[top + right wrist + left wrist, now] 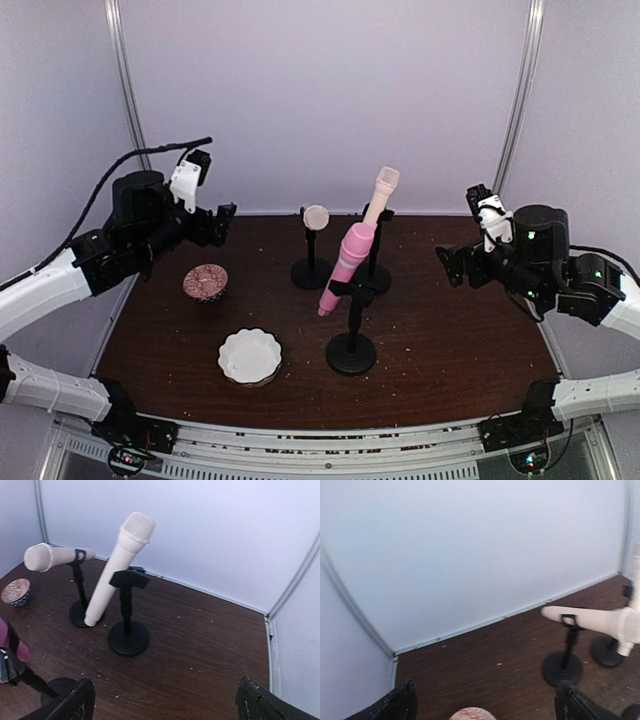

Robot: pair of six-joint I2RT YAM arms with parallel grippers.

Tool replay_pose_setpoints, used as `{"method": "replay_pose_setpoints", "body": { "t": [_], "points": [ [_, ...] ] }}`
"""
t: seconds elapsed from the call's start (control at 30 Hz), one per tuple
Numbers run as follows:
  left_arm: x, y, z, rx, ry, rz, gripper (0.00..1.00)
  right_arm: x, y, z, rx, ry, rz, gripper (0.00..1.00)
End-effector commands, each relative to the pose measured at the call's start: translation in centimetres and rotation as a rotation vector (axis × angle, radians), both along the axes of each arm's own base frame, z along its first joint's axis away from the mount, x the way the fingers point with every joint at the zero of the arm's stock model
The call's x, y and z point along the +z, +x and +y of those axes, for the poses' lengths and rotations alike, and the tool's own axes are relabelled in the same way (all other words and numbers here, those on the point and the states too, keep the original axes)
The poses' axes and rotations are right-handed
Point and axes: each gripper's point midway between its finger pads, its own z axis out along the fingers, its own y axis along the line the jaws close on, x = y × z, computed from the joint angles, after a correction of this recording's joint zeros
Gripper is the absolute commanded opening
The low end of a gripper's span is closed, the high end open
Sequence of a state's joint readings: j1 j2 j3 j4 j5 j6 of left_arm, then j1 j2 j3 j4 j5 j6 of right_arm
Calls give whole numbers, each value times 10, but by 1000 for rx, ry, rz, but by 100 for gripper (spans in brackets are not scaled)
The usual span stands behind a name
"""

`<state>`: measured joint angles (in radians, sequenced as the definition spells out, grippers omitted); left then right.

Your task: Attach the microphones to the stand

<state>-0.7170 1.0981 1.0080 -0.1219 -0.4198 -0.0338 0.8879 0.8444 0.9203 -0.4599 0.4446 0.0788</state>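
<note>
L tool (226, 218) & R tool (446, 266) both released, empty; 3 mics (346, 260) sit in stands (351, 352).

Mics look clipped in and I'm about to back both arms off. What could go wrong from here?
1. The pink microphone leans steeply in the front stand; it could slip out or tip that stand.
2. The leaning cream microphone has its lower end close to the neighbouring stand; one knock may upset both.
3. The left pincer and right pincer, both open, flank the tight cluster; a careless inward swing could hit it.
</note>
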Motion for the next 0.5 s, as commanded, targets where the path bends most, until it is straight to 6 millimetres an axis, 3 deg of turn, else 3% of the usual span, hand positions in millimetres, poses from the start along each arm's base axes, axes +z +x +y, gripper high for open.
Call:
{"method": "replay_pose_setpoints", "body": {
  "t": [0.0,0.1,0.23,0.47],
  "points": [
    [2,19,63,327,68,28,98,12,8,-47,-212,-13,-41,100],
    [10,16,74,358,55,8,98,26,10,-73,-383,77,-111,100],
    [-5,4,78,314,-3,9,98,45,11,-92,-517,126,-156,100],
    [1,-13,79,250,-85,-62,98,33,23,-76,-511,104,-118,100]
  ]
}}
